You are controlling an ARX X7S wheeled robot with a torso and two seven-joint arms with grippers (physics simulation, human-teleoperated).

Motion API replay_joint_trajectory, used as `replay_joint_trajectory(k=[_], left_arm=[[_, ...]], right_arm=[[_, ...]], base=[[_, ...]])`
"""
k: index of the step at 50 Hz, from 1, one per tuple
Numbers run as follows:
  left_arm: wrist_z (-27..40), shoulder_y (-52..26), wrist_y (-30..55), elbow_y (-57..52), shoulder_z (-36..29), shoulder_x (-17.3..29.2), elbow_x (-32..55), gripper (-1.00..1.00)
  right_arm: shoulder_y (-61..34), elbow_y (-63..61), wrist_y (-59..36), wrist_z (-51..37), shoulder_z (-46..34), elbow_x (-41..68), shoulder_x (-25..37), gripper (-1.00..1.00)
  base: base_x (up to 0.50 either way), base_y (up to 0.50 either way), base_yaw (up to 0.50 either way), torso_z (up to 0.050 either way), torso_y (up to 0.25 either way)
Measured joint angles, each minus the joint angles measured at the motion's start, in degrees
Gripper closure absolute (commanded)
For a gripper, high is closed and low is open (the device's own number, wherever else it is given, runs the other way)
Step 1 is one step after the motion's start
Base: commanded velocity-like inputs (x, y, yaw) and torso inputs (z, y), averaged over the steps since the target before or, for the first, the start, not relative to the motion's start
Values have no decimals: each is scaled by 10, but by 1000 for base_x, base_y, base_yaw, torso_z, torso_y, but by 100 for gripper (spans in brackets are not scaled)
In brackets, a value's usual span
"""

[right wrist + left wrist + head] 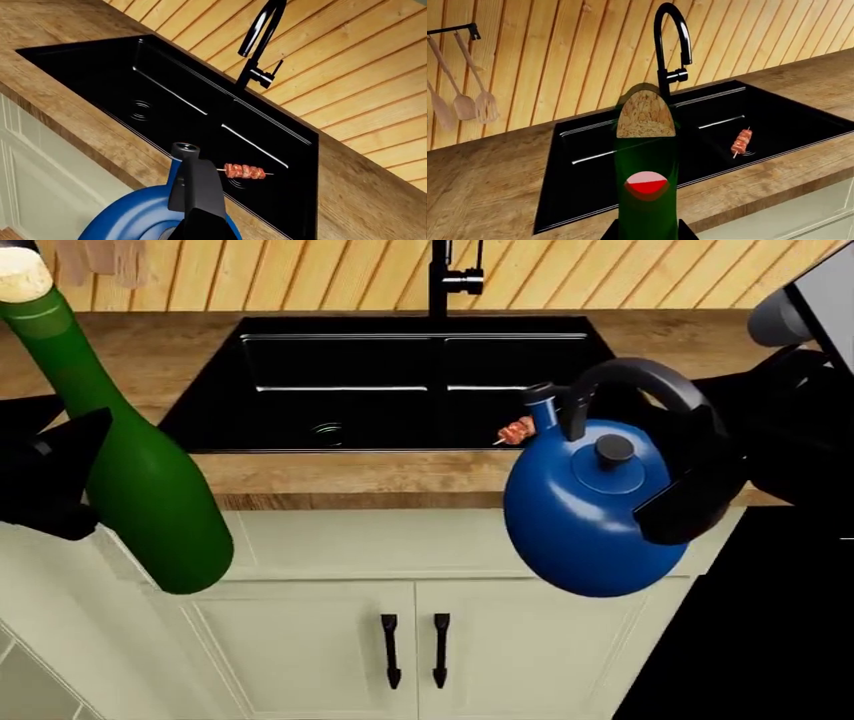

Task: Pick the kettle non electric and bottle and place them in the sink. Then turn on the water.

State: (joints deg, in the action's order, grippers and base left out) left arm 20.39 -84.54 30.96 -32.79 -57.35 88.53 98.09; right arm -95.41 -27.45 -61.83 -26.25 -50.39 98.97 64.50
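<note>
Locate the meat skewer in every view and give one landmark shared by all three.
Left wrist view: meat skewer lies in the sink, beyond the bottle.
Head view: skewer peeks out beside the kettle spout.
Right wrist view: skewer beyond the kettle's handle.
Shared landmark: black faucet.

The glossy dark green glass bottle [140,475] with a cork-coloured top hangs in the air at the left, tilted with its neck leaning left, in front of the counter edge. The round glossy blue kettle [594,505] with a black arched handle, black lid knob and short spout hangs at the right, tipped, also short of the counter. Beyond them lies the black sink [347,365] with 2 basins, a central divider and a tall black faucet [438,275] at its far edge.
</note>
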Motion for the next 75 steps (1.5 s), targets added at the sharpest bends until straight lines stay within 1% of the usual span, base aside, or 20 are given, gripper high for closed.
replay_joint_trajectory(k=[10, 36, 58, 75], left_arm=[[0, 2, 0, 0, 2, -1, 1, 100], [-4, 11, -6, 1, 5, -1, -5, 100], [-5, 17, -8, 1, 11, 2, -4, 100], [-6, 19, -7, 2, 16, 2, -3, 100]], right_arm=[[-4, 3, -5, -1, -1, 5, -3, 100], [-25, 19, -23, -1, 1, 12, -16, 100], [-7, 5, -10, -4, 1, 7, -9, 100], [-12, 8, -14, -5, 3, 9, -12, 100]], base=[[2, 177, 0, 1, 2], [4, 313, 0, 0, 2], [4, 315, 0, 0, 3], [4, 315, 0, 1, 2]])
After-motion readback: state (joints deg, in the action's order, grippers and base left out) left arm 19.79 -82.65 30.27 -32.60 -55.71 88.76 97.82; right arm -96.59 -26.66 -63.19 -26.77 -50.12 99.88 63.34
